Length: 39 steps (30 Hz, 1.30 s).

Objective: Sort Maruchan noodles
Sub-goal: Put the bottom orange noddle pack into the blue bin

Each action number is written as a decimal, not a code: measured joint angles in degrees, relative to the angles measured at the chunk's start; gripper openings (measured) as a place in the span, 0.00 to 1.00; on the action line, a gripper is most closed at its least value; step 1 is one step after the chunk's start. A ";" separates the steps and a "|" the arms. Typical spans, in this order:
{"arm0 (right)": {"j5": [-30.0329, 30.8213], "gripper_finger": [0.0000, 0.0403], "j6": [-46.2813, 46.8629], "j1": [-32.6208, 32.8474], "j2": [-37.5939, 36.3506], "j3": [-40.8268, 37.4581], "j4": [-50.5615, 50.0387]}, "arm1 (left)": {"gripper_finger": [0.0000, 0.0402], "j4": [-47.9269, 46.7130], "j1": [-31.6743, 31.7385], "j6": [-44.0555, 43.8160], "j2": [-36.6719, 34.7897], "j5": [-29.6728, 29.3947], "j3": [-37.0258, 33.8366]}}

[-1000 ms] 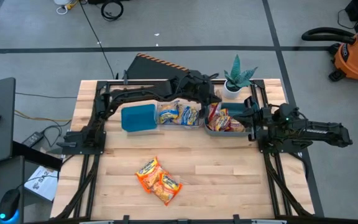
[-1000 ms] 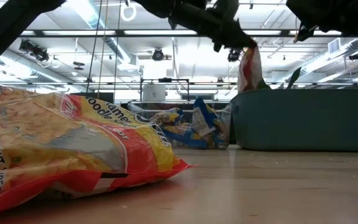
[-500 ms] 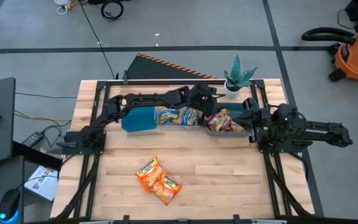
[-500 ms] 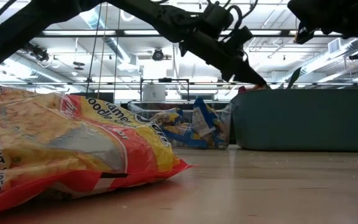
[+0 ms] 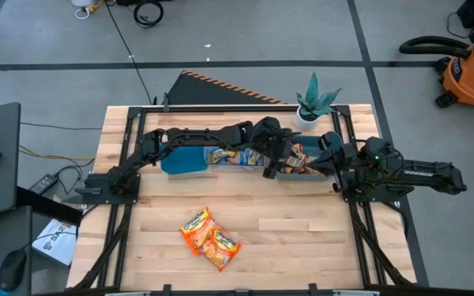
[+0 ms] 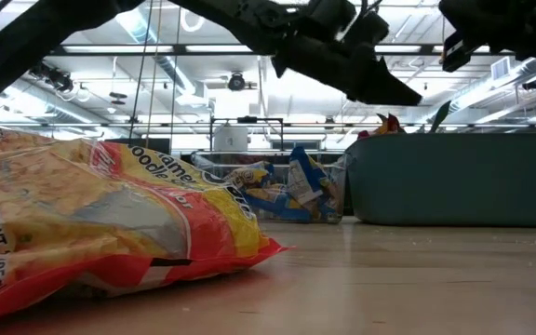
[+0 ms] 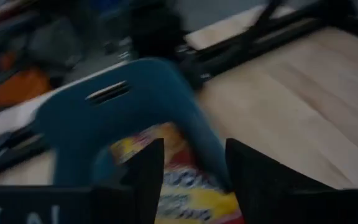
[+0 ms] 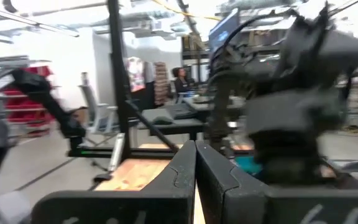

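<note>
Two orange Maruchan noodles packets lie flat on the near part of the table and loom large in the low view. Blue-and-yellow packets fill a clear bin. Red-pink packets lie in the right-hand teal bin, one corner poking above its rim. My left gripper hangs open just above that bin, over a red-and-yellow packet that lies inside. My right gripper is shut and holds nothing; it waits beside the bin's right end.
Another teal bin stands left of the clear bin. A potted plant sits at the far edge behind the bins. Bare wood stretches along the near right of the table.
My left gripper held a red-pink packet hanging above the right-hand teal bin. It went down toward the bin and a little toward the near edge, then opened and let go. The packet now lies in the bin.
</note>
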 joint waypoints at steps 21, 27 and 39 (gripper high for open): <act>-3.97 0.03 -0.30 0.00 0.54 -1.02 -6.17 | 0.37 -60.45 -9.31 -28.38 -17.90 -7.49 0.09; 3.10 0.03 -0.97 0.00 1.38 -2.10 0.28 | 0.37 -67.85 -17.60 -39.85 -17.67 -14.31 -1.81; 4.21 0.03 0.05 0.50 3.78 -2.10 5.31 | 0.30 -61.14 -27.36 -52.77 -17.93 -11.19 -17.66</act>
